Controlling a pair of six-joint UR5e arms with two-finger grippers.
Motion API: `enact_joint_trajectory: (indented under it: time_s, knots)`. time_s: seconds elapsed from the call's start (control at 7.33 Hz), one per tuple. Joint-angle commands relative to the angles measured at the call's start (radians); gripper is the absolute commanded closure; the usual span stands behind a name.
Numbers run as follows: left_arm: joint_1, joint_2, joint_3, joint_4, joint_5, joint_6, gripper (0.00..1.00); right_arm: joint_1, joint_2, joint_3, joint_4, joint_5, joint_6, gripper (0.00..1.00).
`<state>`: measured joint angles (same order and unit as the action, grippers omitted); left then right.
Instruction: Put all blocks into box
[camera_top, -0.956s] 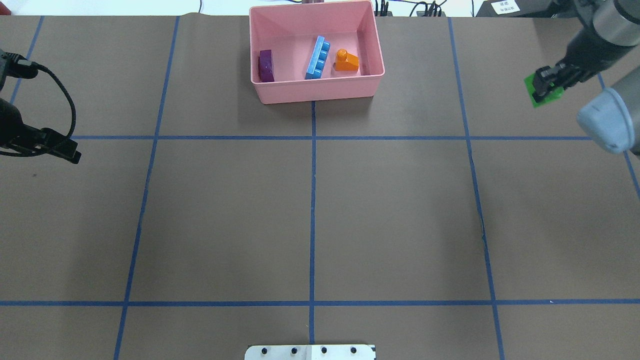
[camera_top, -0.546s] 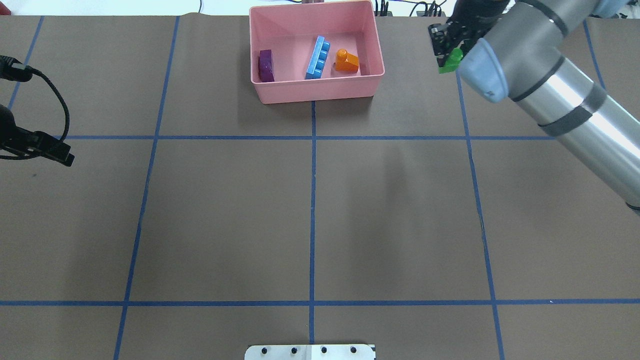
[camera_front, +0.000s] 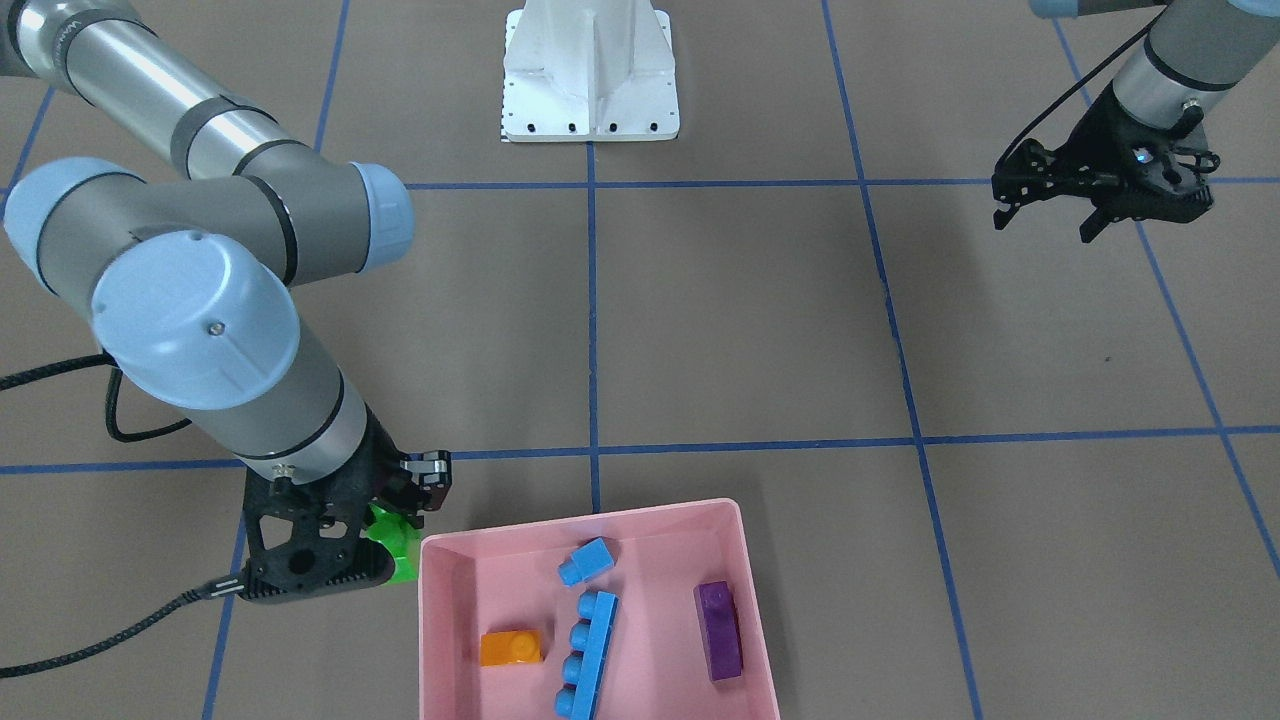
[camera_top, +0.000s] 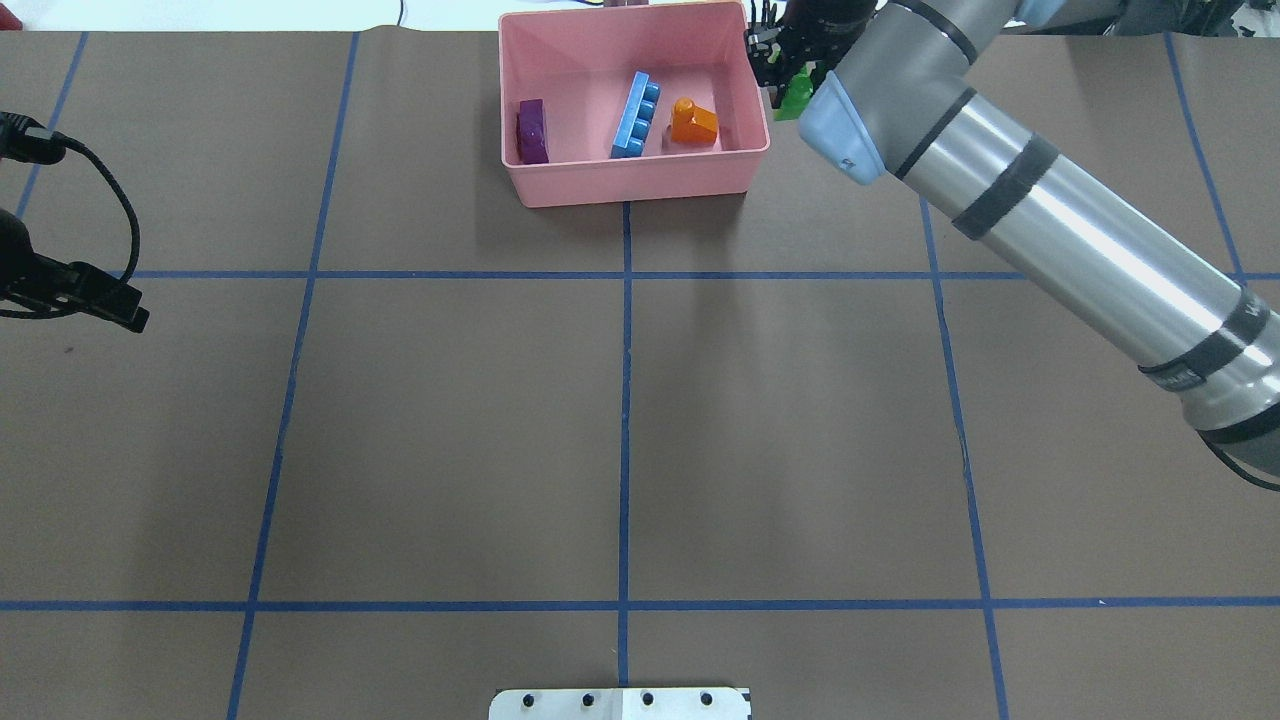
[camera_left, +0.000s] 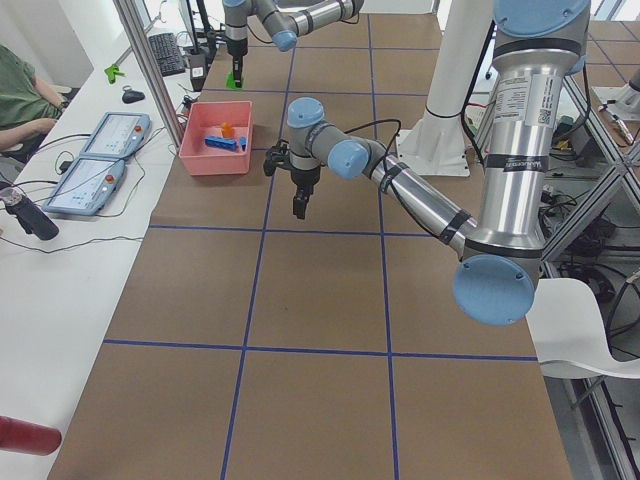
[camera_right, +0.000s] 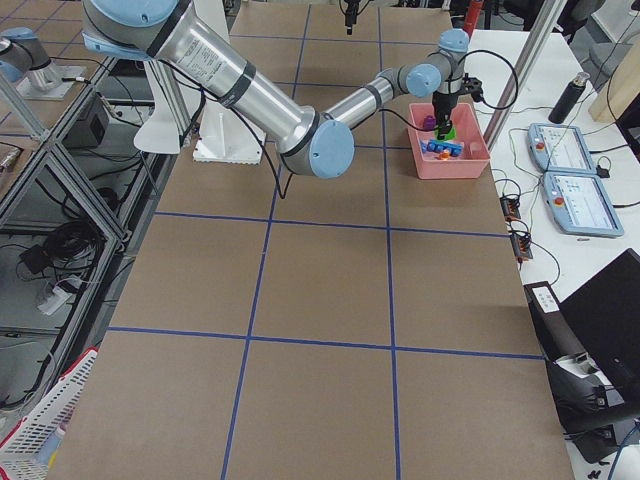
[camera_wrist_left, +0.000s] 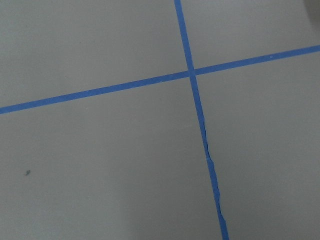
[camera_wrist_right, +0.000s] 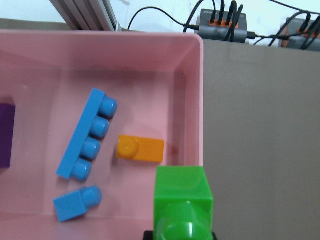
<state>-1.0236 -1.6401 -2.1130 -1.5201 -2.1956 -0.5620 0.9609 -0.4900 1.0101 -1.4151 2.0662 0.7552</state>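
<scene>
The pink box (camera_top: 630, 185) stands at the table's far middle. In it lie a purple block (camera_top: 532, 130), a long blue block (camera_top: 637, 115), an orange block (camera_top: 692, 120) and a small blue block (camera_front: 585, 560). My right gripper (camera_front: 388, 522) is shut on the green block (camera_front: 398, 556) and holds it in the air just beside the box's right wall (camera_wrist_right: 197, 100). In the right wrist view the green block (camera_wrist_right: 182, 205) hangs over that wall's rim. My left gripper (camera_front: 1045, 215) hovers open and empty far off on the left side.
The white robot base (camera_front: 590, 75) sits at the near middle edge. Blue tape lines (camera_top: 625, 400) divide the brown table. Cables and a power strip (camera_wrist_right: 222, 25) lie just beyond the box. A person sits at a side desk with tablets (camera_left: 105, 155).
My right arm has swung left with the green block, from the table's far right side to right beside the box's right wall. The left arm has hardly moved.
</scene>
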Motion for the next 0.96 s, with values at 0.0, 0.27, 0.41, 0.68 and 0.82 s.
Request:
enact_joint_trajectory:
  time_s: [0.0, 0.27, 0.41, 0.68, 0.82]
  knots:
    - [0.000, -0.004, 0.002, 0.000, -0.001, -0.002, 0.00, -0.005, 0.094, -0.261, 0.215, -0.061, 0.021, 1.00]
    - [0.000, -0.010, -0.001, 0.000, -0.001, -0.018, 0.00, -0.025, 0.120, -0.355, 0.289, -0.078, 0.082, 1.00]
    - [0.000, -0.010, 0.001, 0.000, -0.001, -0.016, 0.00, -0.042, 0.123, -0.355, 0.294, -0.104, 0.155, 0.01]
    - [0.000, -0.006, -0.001, 0.000, 0.000, -0.010, 0.00, -0.041, 0.128, -0.355, 0.285, -0.098, 0.173, 0.01]
    - [-0.004, 0.003, -0.005, -0.002, 0.000, 0.005, 0.00, -0.015, 0.126, -0.343, 0.266, -0.053, 0.159, 0.01]
